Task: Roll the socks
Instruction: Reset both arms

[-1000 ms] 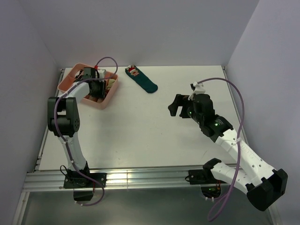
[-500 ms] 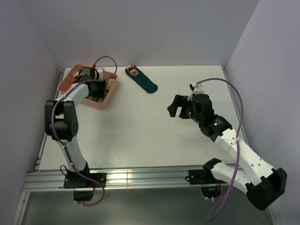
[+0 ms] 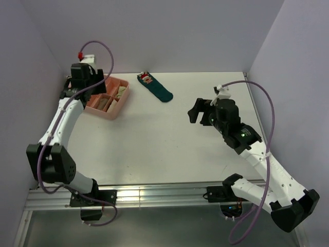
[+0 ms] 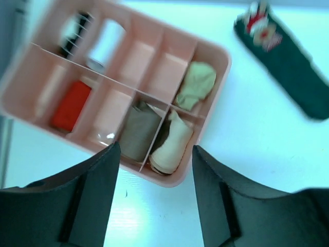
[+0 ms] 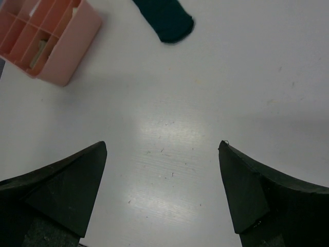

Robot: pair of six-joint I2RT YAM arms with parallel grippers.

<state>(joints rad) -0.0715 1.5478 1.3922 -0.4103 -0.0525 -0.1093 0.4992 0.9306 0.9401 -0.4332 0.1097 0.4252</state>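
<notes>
Tan-brown sock [image 4: 139, 131] & cream sock [image 4: 172, 148] in adjoining tray [image 4: 213, 51] cells, long axes 1–7 o'clock, clear only in L wrist cam; L gripper [image 4: 154, 150] & R gripper [image 5: 162, 145] fingers apart.

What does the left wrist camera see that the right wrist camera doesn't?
Only the left wrist view clearly shows what's in the pink tray: the tan-brown sock, the cream sock beside it, a red item, plus the red-and-white figure on the teal sock. Only the right wrist view shows the right gripper, open over bare table. Both show tray, teal sock and table.
</notes>
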